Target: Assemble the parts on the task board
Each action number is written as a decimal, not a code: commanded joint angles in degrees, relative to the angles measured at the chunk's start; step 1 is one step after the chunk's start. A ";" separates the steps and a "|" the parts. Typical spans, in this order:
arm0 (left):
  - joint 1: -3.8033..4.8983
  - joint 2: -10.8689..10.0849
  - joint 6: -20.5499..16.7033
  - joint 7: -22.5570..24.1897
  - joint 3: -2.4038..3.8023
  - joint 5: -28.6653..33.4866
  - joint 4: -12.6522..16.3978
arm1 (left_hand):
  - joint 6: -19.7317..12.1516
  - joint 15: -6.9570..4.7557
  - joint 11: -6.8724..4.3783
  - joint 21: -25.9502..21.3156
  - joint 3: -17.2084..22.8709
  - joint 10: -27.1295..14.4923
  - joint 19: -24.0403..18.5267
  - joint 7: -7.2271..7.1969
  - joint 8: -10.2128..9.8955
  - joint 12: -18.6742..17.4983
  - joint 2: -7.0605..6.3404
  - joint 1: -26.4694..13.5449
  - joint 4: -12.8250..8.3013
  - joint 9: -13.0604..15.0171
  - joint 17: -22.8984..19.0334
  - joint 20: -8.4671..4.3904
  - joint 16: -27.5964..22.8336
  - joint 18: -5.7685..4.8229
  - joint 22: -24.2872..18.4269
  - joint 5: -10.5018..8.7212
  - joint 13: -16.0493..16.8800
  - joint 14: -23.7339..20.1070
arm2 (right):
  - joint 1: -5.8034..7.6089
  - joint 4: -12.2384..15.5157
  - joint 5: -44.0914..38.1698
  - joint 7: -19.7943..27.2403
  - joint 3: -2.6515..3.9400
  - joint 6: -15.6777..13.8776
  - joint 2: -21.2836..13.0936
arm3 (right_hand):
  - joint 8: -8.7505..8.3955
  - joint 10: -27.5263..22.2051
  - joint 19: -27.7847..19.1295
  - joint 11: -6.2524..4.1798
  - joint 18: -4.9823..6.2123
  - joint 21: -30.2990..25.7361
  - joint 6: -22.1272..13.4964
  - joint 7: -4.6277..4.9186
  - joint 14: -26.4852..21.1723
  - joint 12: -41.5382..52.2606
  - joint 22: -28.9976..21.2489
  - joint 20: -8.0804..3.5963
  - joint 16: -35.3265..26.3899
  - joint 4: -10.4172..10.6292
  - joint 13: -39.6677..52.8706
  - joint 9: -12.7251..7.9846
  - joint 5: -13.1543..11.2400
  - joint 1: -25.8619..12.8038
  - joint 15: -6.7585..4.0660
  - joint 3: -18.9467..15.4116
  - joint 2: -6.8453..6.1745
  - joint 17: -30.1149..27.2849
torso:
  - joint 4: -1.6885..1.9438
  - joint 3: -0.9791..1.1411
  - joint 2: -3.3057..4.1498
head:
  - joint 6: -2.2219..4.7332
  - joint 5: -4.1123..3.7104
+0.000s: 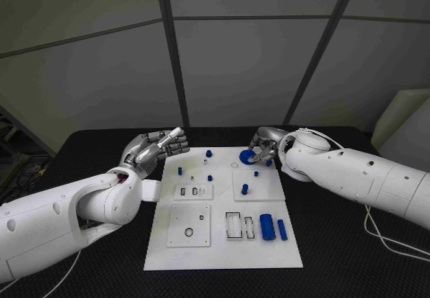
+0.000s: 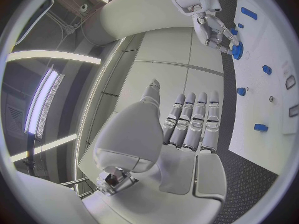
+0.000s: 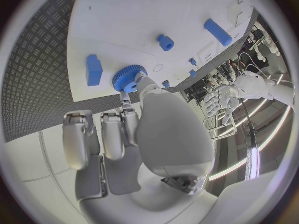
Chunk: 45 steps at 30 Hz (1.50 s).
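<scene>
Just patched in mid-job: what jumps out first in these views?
The right hand is at the far edge of the white task board, its fingers on a blue gear. The left hand hovers by the board's far left corner, holding nothing. Near the front of the board lie a thick blue cylinder and a thinner blue rod, side by side.

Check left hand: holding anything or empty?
Empty. The left hand hovers off the task board, fingers straight and together, nothing between them.
</scene>
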 commanded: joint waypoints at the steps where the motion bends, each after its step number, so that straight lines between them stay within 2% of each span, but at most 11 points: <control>1: 0.08 0.07 0.79 0.09 0.05 -0.47 -0.03 | 0.01 0.24 0.27 -0.18 -0.02 0.01 0.19 2.23 -0.20 -0.36 -0.05 -0.01 -0.20 -0.07 -0.07 -0.11 -0.40 -1.18 -0.06 0.13 -0.05 -0.07 | 0.11 0.11 -3.27 -0.65 -0.01 0.42 0.21 | 0.40 1.47 5.95 -0.21 -0.85 0.15 0.93 -0.17 4.19 0.58 15.08 -0.06 0.24 -1.03 7.14 0.27 0.36 0.52 0.04 0.54 0.70 6.97 | -0.03 0.02 0.00 | -0.14 0.06; 8: 0.08 0.07 0.81 -0.02 0.05 -0.47 -0.07 | 0.01 0.24 0.27 -0.18 -0.02 0.01 0.19 2.23 -0.20 -0.36 -0.05 -0.01 -0.20 -0.07 -0.07 -0.11 -0.40 -1.18 -0.06 0.13 -0.05 -0.07 | 0.10 0.55 -4.41 -0.76 -0.02 0.24 0.37 | 0.58 1.70 5.95 -0.39 -0.85 0.15 2.07 -0.39 4.18 0.98 15.08 -0.22 0.23 -1.78 7.58 0.54 0.40 0.16 -0.11 0.94 1.05 6.98 | 0.02 0.03 -0.04 | -0.19 0.01; 17: 0.08 -0.02 0.87 -0.07 0.05 -0.48 -0.02 | 0.01 0.24 0.27 -0.18 -0.02 0.01 0.19 2.23 -0.20 -0.36 -0.05 -0.01 -0.20 -0.07 -0.07 -0.11 -0.40 -1.18 -0.06 0.13 -0.05 -0.07 | 0.07 3.75 -4.73 -0.37 0.01 -7.07 -0.64 | 1.01 3.01 5.95 -0.96 -0.85 0.15 4.40 -1.08 4.22 3.05 15.08 -0.64 0.28 -2.36 9.59 1.24 0.38 -1.60 -0.57 1.19 1.58 7.14 | -0.02 0.03 -0.06 | -0.05 0.21; 21: 0.08 -0.11 0.86 -0.07 0.05 -0.48 0.01 | 0.01 0.24 0.27 -0.18 -0.02 0.01 0.19 2.23 -0.20 -0.36 -0.05 -0.01 -0.20 -0.07 -0.07 -0.11 -0.40 -1.18 -0.06 0.13 -0.05 -0.07 | 0.08 7.40 -6.62 -0.90 0.02 -9.15 -1.08 | 1.00 3.06 5.95 -1.01 -0.85 0.15 4.56 -1.13 4.23 3.13 15.08 -0.69 0.29 -2.40 9.67 1.30 0.39 -1.81 -0.61 1.20 1.64 7.16 | 0.05 0.00 -0.03 | 0.09 0.32; 26: 0.08 -0.10 0.87 -0.07 0.06 -0.48 -0.05 | 0.01 0.26 0.29 -0.23 -0.07 0.01 0.18 2.26 -0.29 -0.47 0.08 -0.02 -0.34 -0.08 -0.07 -0.12 -0.41 -1.20 -0.14 0.14 -0.04 -0.15 | 0.08 9.98 -10.30 -1.92 0.01 -10.35 0.60 | 0.99 3.07 5.95 -1.06 -0.85 0.15 4.71 -1.20 4.23 3.13 15.08 -0.73 0.28 -2.45 9.68 1.36 0.42 -1.96 -0.66 1.25 1.73 7.14 | 0.09 0.03 0.04 | 0.10 0.56; 32: 0.09 -0.03 0.86 -0.09 0.06 -0.48 -0.07 | 0.01 0.26 0.29 -0.23 -0.07 0.01 0.18 2.26 -0.29 -0.47 0.08 -0.02 -0.34 -0.08 -0.07 -0.12 -0.41 -1.20 -0.14 0.14 -0.04 -0.15 | 0.09 10.05 -13.72 -3.07 -0.05 -11.01 3.82 | 0.99 3.06 5.95 -1.10 -0.85 0.15 4.85 -1.25 4.20 3.11 15.08 -0.77 0.23 -2.51 9.66 1.42 0.49 -2.08 -0.71 1.32 1.83 7.03 | 0.13 -0.01 0.05 | 0.01 0.91; 39: 0.10 0.04 0.86 -0.04 0.06 -0.48 -0.18 | 0.01 0.26 0.29 -0.23 -0.07 0.01 0.18 2.26 -0.29 -0.47 0.08 -0.02 -0.34 -0.08 -0.07 -0.12 -0.41 -1.20 -0.14 0.14 -0.04 -0.15 | 0.10 8.74 -14.96 -3.20 -1.61 -10.70 6.82 | 0.96 3.04 5.95 -1.13 -0.85 0.15 4.91 -1.27 4.18 3.07 15.08 -0.81 0.19 -2.56 9.63 1.45 0.60 -2.16 -0.74 1.37 1.89 6.93 | 0.10 0.01 0.13 | -0.20 1.15; 45: 0.10 0.21 0.86 -0.02 0.07 -0.48 -0.20 | 0.01 0.26 0.29 -0.23 -0.07 0.01 0.18 2.26 -0.29 -0.47 0.08 -0.02 -0.34 -0.08 -0.07 -0.12 -0.41 -1.20 -0.14 0.14 -0.04 -0.15 | 0.09 6.74 -15.28 -3.06 -2.52 -9.62 9.21 | 0.85 3.02 5.95 -1.15 -0.85 0.15 4.88 -1.27 4.16 3.03 15.08 -0.85 0.14 -2.61 9.60 1.47 0.77 -2.33 -0.78 1.41 1.93 6.83 | 0.11 0.03 0.08 | -0.45 1.35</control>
